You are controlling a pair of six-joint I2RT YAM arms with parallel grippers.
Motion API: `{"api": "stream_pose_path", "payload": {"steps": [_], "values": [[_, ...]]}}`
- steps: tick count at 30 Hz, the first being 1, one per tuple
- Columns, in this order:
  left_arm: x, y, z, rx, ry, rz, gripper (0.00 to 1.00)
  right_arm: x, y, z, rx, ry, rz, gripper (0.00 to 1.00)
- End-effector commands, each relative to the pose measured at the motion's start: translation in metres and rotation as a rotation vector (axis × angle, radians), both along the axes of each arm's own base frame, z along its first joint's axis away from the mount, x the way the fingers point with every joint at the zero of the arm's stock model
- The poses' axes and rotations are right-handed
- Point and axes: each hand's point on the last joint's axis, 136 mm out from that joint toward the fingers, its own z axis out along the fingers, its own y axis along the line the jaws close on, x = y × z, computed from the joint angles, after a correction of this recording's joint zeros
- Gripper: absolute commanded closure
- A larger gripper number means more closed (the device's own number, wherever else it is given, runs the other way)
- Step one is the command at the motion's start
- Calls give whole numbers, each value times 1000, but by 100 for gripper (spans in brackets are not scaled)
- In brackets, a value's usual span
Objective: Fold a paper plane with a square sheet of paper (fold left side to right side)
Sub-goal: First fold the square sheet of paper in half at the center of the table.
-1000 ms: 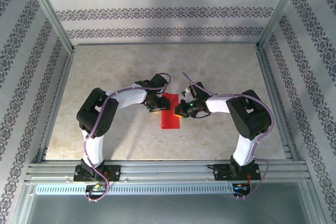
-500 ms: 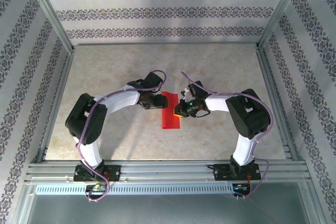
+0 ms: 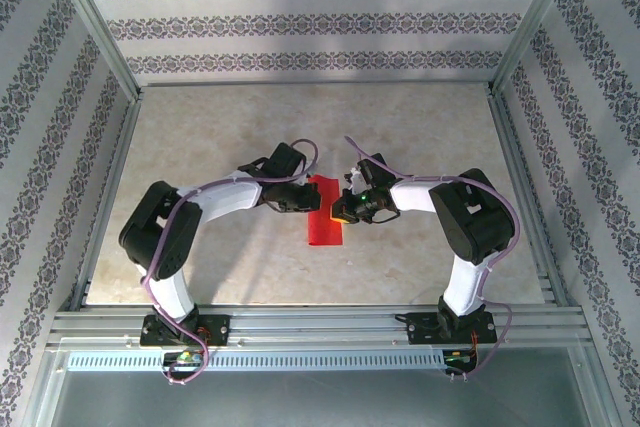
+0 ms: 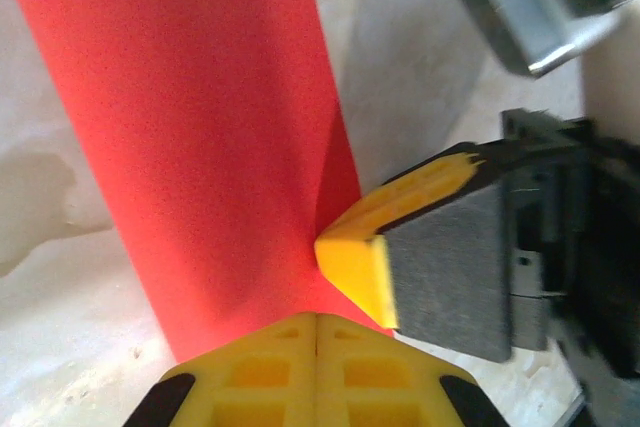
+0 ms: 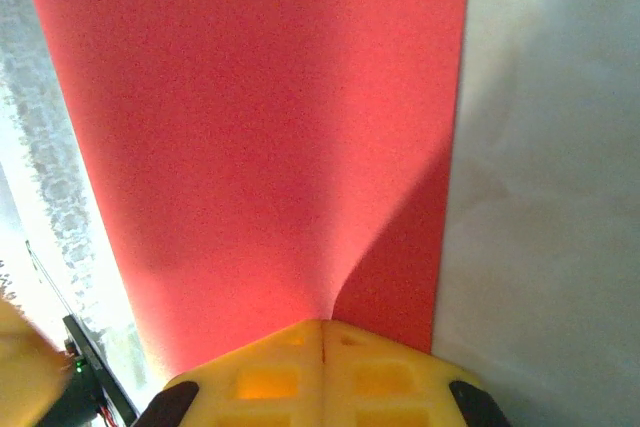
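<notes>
1. The left end effector (image 4: 317, 335) has its yellow fingers together, tips raised over the far part of the red sheet of paper (image 4: 190, 117). Whether any paper is nipped in the seam cannot be made out.
2. The right end effector (image 5: 325, 337) also has its fingers together, tips down on the sheet. A dark shadow lies beside the seam, and I cannot tell if it grips the paper.
3. From the left wrist, one right finger (image 4: 355, 257) touches the sheet's right edge, just beside the left tips.
4. The sheet lies as a narrow strip mid-tabletop (image 3: 230, 137), between both end effectors, its far part partly covered by them.
5. Since a second ago the left arm's elbow (image 3: 150, 237) has swung outward to the left. The sheet and the right arm (image 3: 470, 212) have not shifted.
6. The tabletop is pale and marbled. Patterned walls (image 3: 300, 22) enclose it, and an aluminium rail (image 3: 320, 322) runs along the near edge.
</notes>
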Motion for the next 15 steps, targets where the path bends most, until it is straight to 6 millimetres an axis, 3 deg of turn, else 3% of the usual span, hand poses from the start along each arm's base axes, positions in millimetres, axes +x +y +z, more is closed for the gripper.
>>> {"api": "stream_pose_path", "payload": {"steps": [1,9,15], "values": [[4,-7,-4,-43,-2,-9,94,-25,-24,-49,-183,102,-10,100],[-2,19,-48,98,54,44,96,-27,-28,-52,-213,107,2,100],[-4,34,-63,104,56,91,98,-30,-35,-56,-253,112,13,100]]}}
